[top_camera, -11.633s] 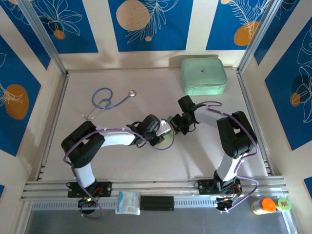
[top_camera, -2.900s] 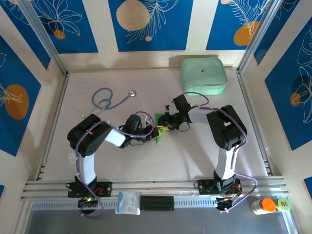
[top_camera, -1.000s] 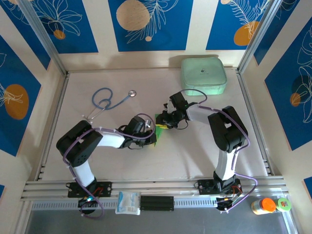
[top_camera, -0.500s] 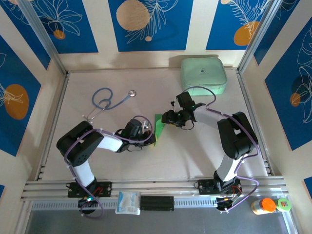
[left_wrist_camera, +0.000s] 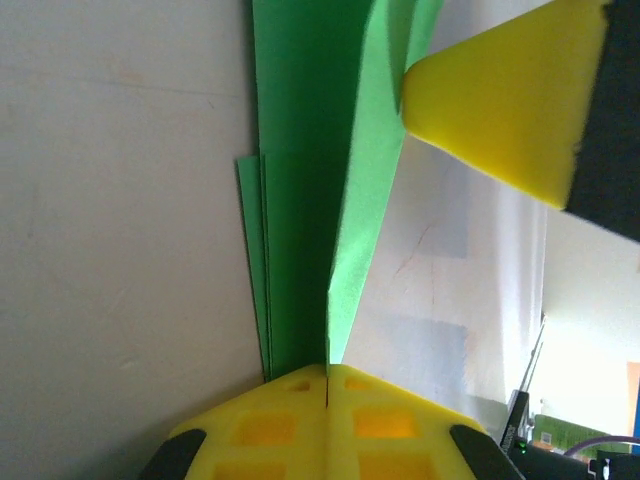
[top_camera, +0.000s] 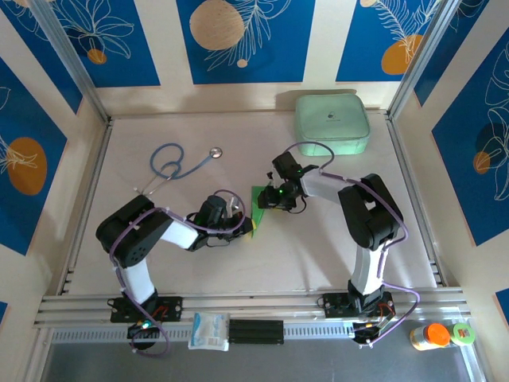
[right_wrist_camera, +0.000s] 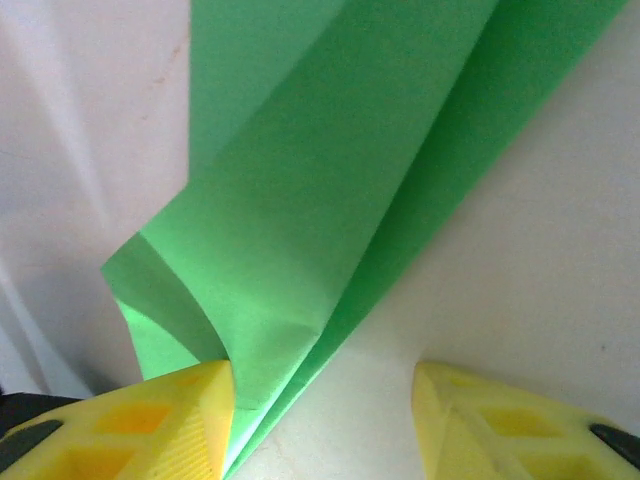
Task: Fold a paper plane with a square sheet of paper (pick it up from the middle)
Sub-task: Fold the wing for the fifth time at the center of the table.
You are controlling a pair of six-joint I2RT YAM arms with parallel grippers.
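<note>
Your left gripper is lying low on the table near its middle, and its yellow pads are pressing together on the near end of the green paper. In your left wrist view an upright flap of the sheet is running straight into the seam between the pads, while darker folded layers are standing up and running down to the pads just to the left of that flap. The paper is sitting between your two grippers as a narrow creased shape, not a flat square, and it is stretching away from the left gripper toward the right gripper. Your right gripper is reaching in from the far side with its jaws standing spread. In your right wrist view one yellow finger is touching the lower edge of a raised green fold, and the other finger is sitting well apart over bare table, gripping nothing. One of those right fingers is also showing at the upper right of your left wrist view, its tip lying against the top of the upright flap. Behind the arms, the mint-green zip case is sitting by the far edge of the table, and the blue stethoscope is lying at the far left, both well apart from the paper.
</note>
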